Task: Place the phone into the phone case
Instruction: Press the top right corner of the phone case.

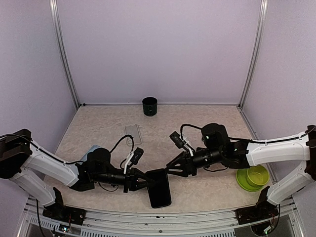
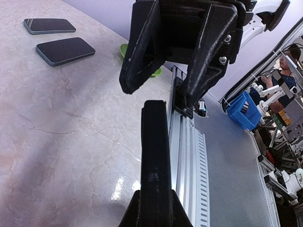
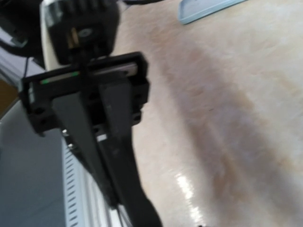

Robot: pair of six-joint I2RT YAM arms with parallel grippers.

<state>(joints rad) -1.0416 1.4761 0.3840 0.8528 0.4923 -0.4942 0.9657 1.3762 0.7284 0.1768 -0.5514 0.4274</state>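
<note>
My left gripper (image 1: 143, 185) is shut on a black phone (image 1: 159, 189) and holds it above the table's near edge. In the left wrist view the phone (image 2: 154, 156) stands edge-on out of my jaws. My right gripper (image 1: 170, 171) is at the phone's far end. In the left wrist view its fingers (image 2: 138, 66) are spread apart, one on each side of the phone's tip. A clear phone case (image 1: 133, 132) lies flat mid-table, behind both grippers. The right wrist view is blurred and shows the phone (image 3: 128, 161) running up to the left gripper.
A black cup (image 1: 149, 105) stands at the back wall. A green bowl (image 1: 252, 178) sits at the right. A light blue case (image 1: 93, 149) lies by the left arm, also in the right wrist view (image 3: 208, 9). Two dark phones (image 2: 65, 50) lie flat on the table.
</note>
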